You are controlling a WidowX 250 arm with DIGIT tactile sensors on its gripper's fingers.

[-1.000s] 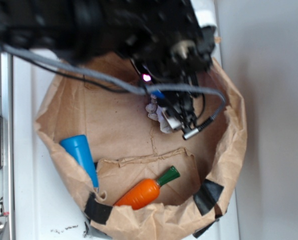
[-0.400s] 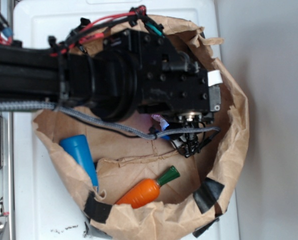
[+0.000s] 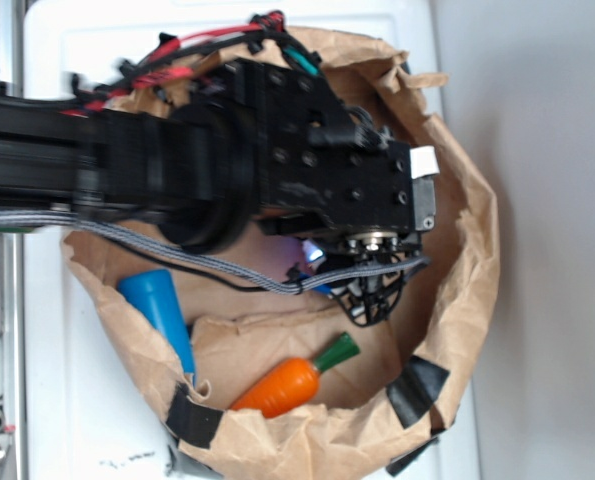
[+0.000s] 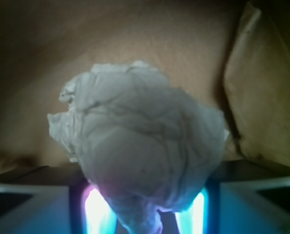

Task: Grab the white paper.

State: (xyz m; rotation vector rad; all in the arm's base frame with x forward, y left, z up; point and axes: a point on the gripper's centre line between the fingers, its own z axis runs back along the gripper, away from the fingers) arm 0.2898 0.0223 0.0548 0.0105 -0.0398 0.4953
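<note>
Your tool (image 4: 145, 214) is pinching the white paper wad (image 4: 140, 156) between its fingers inside the brown paper bag (image 3: 457, 300), leaving only the lift.

From the wrist view the white paper (image 4: 145, 161) is a lumpy, crumpled wad, off-white with grey creases running over it, bulging widest at its middle and narrowing to a twisted tip at 6 o'clock. A ragged flap sticks out toward 9 o'clock and a small peak toward 12. It fills the middle of that view, its lower end set between two glowing blue parts; in the exterior view the black arm hides it.
</note>
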